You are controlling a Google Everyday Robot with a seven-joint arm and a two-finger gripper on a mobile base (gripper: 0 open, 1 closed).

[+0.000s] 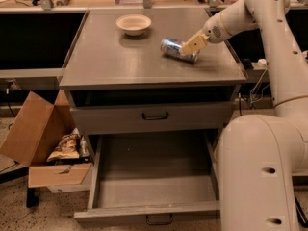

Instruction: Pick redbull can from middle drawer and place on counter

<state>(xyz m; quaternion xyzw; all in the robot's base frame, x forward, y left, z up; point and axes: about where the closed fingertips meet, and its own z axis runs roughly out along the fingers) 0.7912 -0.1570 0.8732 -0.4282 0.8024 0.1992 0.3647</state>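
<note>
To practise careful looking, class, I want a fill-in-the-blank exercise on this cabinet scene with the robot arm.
1. The gripper, low over the counter, has let go of the ____.
2. That can lies on its ____, not upright.
3. The middle drawer stands ____.
4. Further back on the counter sits a beige ____.
Missing words: redbull can; side; open; bowl.

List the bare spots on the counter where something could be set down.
On the counter, the left half is bare from the bowl forward to the front edge, as is the front strip. The open middle drawer has a bare floor. It is crowded right of centre, where the tool has let go of the redbull can.
</note>
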